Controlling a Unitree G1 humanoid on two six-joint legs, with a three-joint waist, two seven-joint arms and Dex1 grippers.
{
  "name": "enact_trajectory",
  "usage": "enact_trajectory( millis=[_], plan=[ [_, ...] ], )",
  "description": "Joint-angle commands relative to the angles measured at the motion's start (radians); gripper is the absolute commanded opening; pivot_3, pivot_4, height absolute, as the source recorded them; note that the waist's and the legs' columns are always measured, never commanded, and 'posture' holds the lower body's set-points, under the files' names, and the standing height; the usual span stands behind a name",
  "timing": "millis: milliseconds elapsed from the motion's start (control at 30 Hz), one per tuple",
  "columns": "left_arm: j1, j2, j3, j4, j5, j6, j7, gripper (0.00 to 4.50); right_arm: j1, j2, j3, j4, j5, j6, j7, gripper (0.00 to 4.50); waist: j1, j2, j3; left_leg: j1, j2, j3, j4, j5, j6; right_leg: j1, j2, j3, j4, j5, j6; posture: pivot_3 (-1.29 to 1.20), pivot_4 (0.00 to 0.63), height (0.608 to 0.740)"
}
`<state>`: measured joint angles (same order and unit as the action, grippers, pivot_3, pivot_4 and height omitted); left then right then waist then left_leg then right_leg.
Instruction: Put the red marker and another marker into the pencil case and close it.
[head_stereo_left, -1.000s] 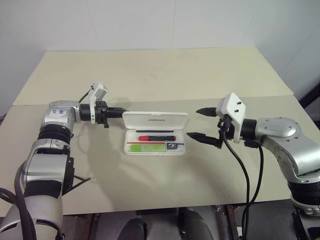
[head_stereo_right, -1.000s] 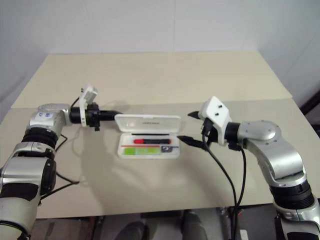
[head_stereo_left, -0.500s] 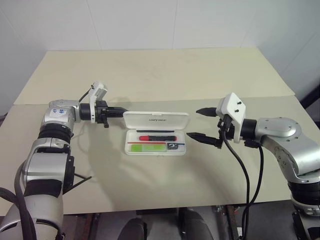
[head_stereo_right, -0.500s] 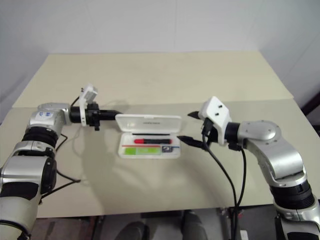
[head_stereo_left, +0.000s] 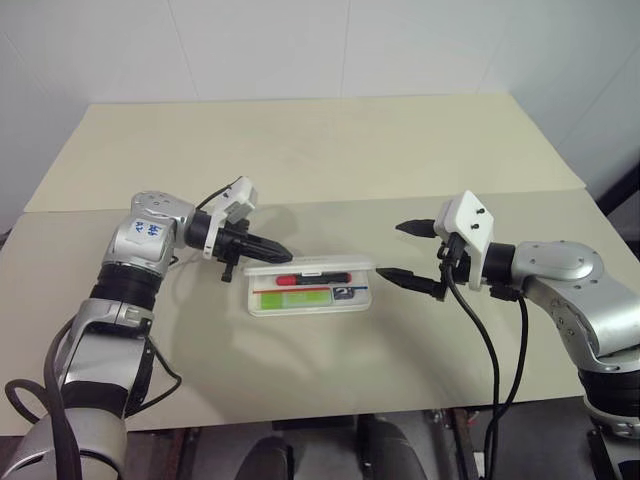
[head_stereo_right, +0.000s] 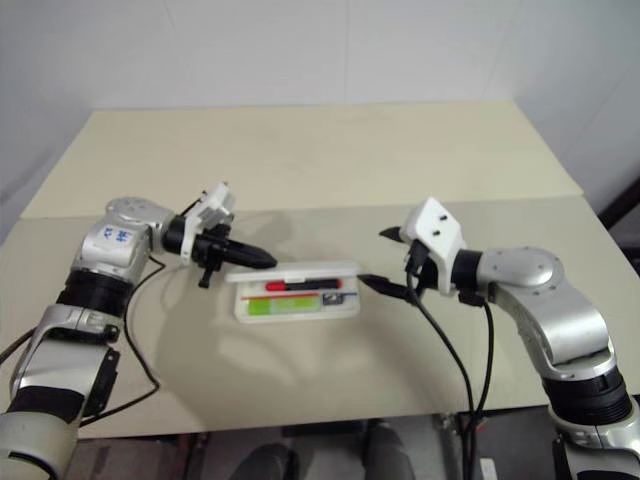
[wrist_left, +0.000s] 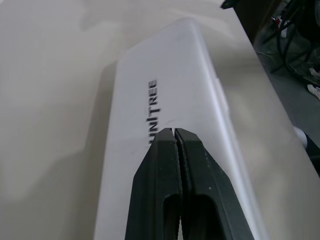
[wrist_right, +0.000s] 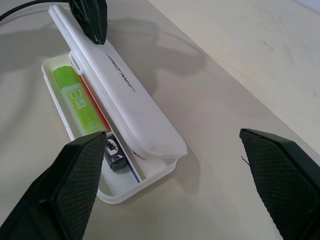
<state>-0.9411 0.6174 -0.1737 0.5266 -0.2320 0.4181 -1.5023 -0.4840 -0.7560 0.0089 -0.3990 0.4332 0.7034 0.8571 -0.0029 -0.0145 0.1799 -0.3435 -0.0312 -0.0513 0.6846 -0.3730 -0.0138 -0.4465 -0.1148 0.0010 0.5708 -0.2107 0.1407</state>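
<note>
The white pencil case (head_stereo_left: 310, 308) lies at the table's middle with its lid (head_stereo_left: 305, 267) tipped forward, half shut over the tray. Inside I see the red marker (head_stereo_left: 312, 278) and, in front of it, the lime-green highlighter (wrist_right: 80, 105). My left gripper (head_stereo_left: 285, 250) is shut, holding nothing, its tip resting on the lid's lettered top (wrist_left: 155, 107) near the lid's left end. My right gripper (head_stereo_left: 392, 250) hangs open just right of the case, apart from it, with nothing between its fingers (wrist_right: 75, 185).
A small dark object (wrist_right: 114, 152) sits in the case's right end. The beige table (head_stereo_left: 320, 150) stretches bare behind the case, with a seam across it. Black cables trail from both arms over the front edge.
My left gripper has swung right and toward me, pushing the lid down from upright to half shut. The right arm has stayed where it was.
</note>
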Motion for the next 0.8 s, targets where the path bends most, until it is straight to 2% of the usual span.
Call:
enact_trajectory(
  millis=[33,200,333,600,800],
  plan=[
    [0.023,0.021,-0.001,-0.088,-0.042,0.032,-0.079,0.02,-0.002,-0.009,-0.036,-0.041,0.015,-0.005,-0.011,4.50,0.000,0.000,0.000,0.000,0.000,0.000,0.000,0.000,0.000,0.000,0.000,0.000,0.000,0.000,0.000,0.00,0.150,0.740],
    [0.108,0.047,-0.024,-0.227,-0.072,0.103,-0.058,0.02,0.003,-0.011,-0.039,-0.041,0.015,-0.008,-0.013,4.50,0.000,0.000,0.000,0.000,0.000,0.000,0.000,0.000,0.000,0.000,0.000,0.000,0.000,0.000,0.000,0.00,0.150,0.740],
    [0.142,0.066,-0.038,-0.266,-0.054,0.132,-0.010,0.02,0.004,-0.009,-0.038,-0.041,0.014,-0.010,-0.016,4.50,0.001,0.000,0.000,0.000,0.000,0.000,0.000,0.000,0.001,0.000,0.000,0.001,0.000,0.000,0.000,0.00,0.150,0.740],
    [0.127,0.056,-0.029,-0.199,-0.008,0.116,0.097,0.02,0.013,-0.010,-0.040,-0.044,0.013,-0.015,-0.018,4.50,0.002,0.000,0.000,0.000,0.000,0.000,0.000,0.000,0.001,0.000,0.000,0.001,0.000,0.000,0.000,0.00,0.150,0.740],
    [0.143,0.057,-0.048,-0.201,0.007,0.110,0.097,0.02,0.017,-0.010,-0.042,-0.048,0.014,-0.016,-0.019,4.50,0.002,0.000,0.000,0.000,0.000,0.001,0.000,0.000,0.001,0.000,0.000,0.001,0.000,0.000,0.000,0.00,0.150,0.740]
  ],
)
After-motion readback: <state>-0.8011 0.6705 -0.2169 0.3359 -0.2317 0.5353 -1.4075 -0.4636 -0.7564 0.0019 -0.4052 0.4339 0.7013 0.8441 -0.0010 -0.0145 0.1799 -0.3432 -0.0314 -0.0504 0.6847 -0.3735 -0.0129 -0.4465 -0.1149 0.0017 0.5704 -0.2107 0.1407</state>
